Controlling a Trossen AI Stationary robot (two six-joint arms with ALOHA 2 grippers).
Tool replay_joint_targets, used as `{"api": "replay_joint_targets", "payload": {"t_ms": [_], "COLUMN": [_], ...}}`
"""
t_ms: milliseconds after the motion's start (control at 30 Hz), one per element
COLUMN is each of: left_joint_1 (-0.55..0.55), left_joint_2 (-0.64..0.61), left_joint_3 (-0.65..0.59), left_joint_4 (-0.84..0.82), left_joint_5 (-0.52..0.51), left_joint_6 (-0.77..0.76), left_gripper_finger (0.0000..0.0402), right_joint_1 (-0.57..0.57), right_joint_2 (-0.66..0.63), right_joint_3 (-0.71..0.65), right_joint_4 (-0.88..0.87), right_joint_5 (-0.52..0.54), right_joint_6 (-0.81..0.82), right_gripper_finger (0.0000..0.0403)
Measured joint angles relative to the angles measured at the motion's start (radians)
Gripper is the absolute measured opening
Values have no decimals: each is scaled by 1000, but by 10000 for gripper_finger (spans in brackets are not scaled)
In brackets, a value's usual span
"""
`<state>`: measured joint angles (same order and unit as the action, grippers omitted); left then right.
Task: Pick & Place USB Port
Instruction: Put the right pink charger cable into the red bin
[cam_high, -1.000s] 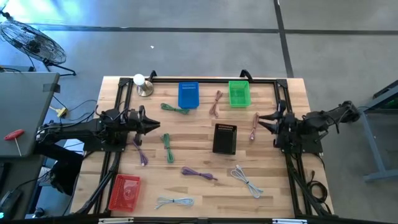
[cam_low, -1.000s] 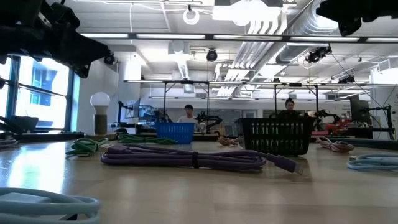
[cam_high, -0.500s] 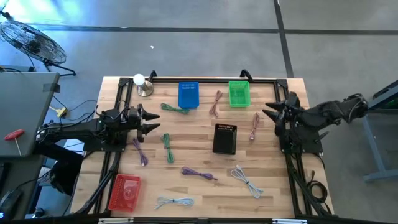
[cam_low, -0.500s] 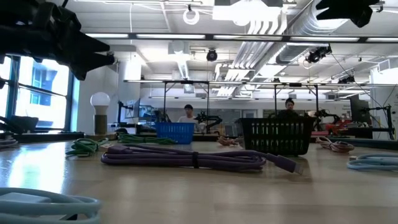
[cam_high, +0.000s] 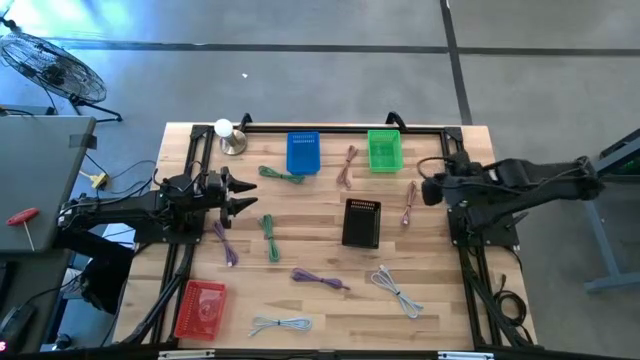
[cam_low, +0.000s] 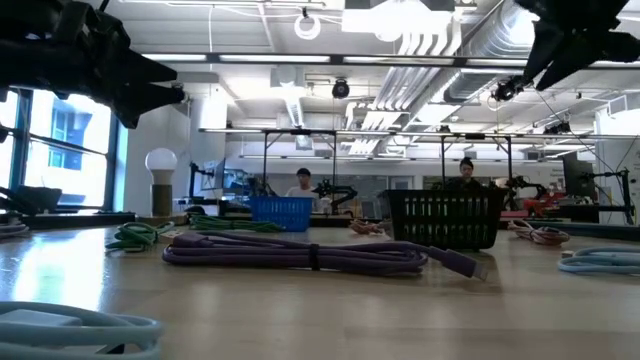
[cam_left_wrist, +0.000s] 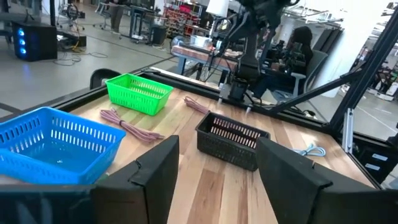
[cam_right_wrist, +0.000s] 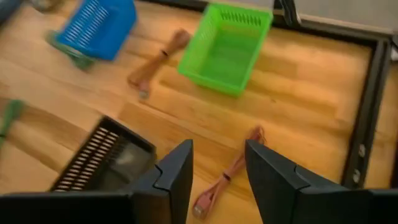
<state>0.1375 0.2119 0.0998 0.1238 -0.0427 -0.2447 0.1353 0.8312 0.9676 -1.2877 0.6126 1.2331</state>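
**Right arm being lined up over a pink cable**

The right gripper (cam_high: 428, 188) is being held above the desk (cam_high: 440, 310) at about 3 o'clock from the desk's centre, its fingers (cam_right_wrist: 174, 177) parted and nothing gripped between them. Just below and beyond it, the pink USB cable (cam_high: 409, 203) is lying loose on the wood, between the black basket (cam_high: 361, 222) and the frame rail. The left gripper (cam_high: 243, 194) is being kept at about 9 o'clock, fingers (cam_left_wrist: 155, 171) likewise spread and empty.

For a clean pick, the cable is best straddled across its bundled middle rather than at a plug end, with the fingers being lowered squarely until both sides are enclosed; a skewed descent would likely push the cable aside instead of catching it.

All four baskets are appearing empty as far as can be seen: the green basket (cam_high: 384, 150) at about 1 o'clock, the blue basket (cam_high: 303, 152) at about 11 o'clock, the black basket near the centre, and the red basket (cam_high: 200, 308) at about 7 o'clock. The other cables, green, purple, white and a second pink one, are all lying outside them on the desk.
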Motion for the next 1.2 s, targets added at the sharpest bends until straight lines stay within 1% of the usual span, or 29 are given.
{"api": "replay_joint_targets", "payload": {"t_ms": [167, 333, 567, 767, 933, 1033, 1100, 1200], "left_joint_1": [0, 0, 0, 0, 0, 0, 0, 0], "left_joint_2": [0, 0, 0, 0, 0, 0, 0, 0], "left_joint_3": [0, 0, 0, 0, 0, 0, 0, 0], "left_joint_4": [-5, -31, -74, -58, -60, -66, -69, -75], "left_joint_5": [21, 26, 49, 61, 111, 143, 164, 177], "left_joint_6": [0, 0, -23, -23, -23, -25, -26, -27], "left_gripper_finger": [209, 209, 209, 209, 209, 209, 209, 209], "right_joint_1": [-94, -181, -274, -371, -440, -468, -480, -496], "right_joint_2": [111, 211, 328, 400, 456, 493, 514, 525], "right_joint_3": [0, 0, 0, 0, 0, 0, -18, -94], "right_joint_4": [1, 4, 21, 39, 90, 132, 169, 271], "right_joint_5": [-90, -227, -348, -385, -406, -412, -440, -490], "right_joint_6": [-1, -25, -48, -110, -185, -268, -296, -298], "right_gripper_finger": [140, 153, 158, 152, 150, 149, 149, 150]}}
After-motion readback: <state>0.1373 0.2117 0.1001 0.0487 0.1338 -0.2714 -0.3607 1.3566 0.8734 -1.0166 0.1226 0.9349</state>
